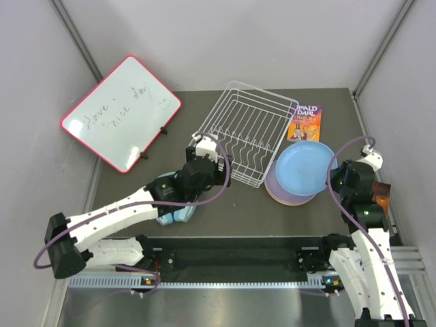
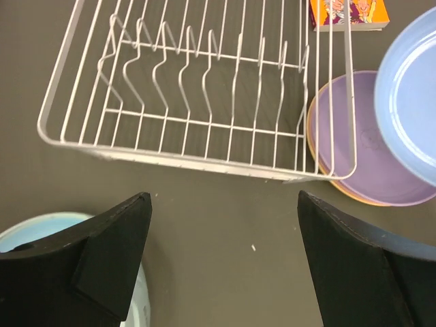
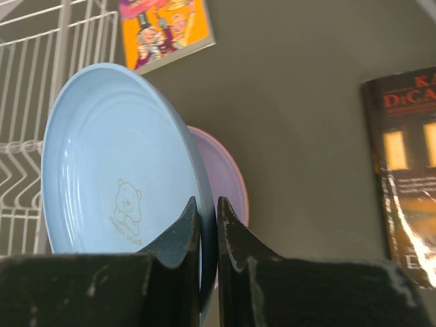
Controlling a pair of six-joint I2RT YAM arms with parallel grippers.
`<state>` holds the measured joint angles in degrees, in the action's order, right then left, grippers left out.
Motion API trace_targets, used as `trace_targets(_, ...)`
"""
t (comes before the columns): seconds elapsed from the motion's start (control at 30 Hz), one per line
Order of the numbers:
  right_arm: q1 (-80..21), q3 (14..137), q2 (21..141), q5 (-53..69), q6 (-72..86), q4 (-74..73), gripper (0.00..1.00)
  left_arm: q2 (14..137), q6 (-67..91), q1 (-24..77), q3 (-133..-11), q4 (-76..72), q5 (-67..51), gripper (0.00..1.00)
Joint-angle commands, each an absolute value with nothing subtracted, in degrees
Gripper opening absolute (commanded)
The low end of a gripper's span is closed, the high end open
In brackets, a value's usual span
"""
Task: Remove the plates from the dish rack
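The white wire dish rack point(image 1: 248, 129) stands empty at the table's middle; it also shows in the left wrist view point(image 2: 197, 95). My right gripper point(image 3: 208, 211) is shut on the rim of the blue plate point(image 3: 116, 163), holding it just above a stack with the purple plate point(image 1: 279, 192) on top, right of the rack. The stack shows in the left wrist view: purple plate point(image 2: 368, 163) over an orange-yellow rim point(image 2: 354, 193). The pink plate is not clearly visible. My left gripper point(image 2: 223, 245) is open and empty over bare table near the rack's front edge.
A red-framed whiteboard point(image 1: 122, 112) lies at the back left. Light blue headphones point(image 1: 178, 214) lie under my left arm. An orange book point(image 1: 305, 122) lies behind the plates; a dark book point(image 3: 409, 170) lies at the right edge.
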<state>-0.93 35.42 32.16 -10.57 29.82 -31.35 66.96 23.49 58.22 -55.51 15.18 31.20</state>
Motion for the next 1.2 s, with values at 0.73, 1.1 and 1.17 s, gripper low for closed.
trace_targets(0.73,-0.53,28.65,47.03,-2.72,29.71,-14.84,0.73,53.17,27.6,58.62,-39.02,8.7,34.54,0.92)
trace_targets(1.1,-0.44,36.47,35.87,-14.5,26.28,-26.7,0.95,54.14,26.89,58.62,-38.85,10.55,39.64,0.93)
trace_targets(1.17,-0.44,37.52,34.72,-14.85,25.67,-27.59,0.97,54.32,26.98,58.54,-37.97,10.29,40.6,0.93)
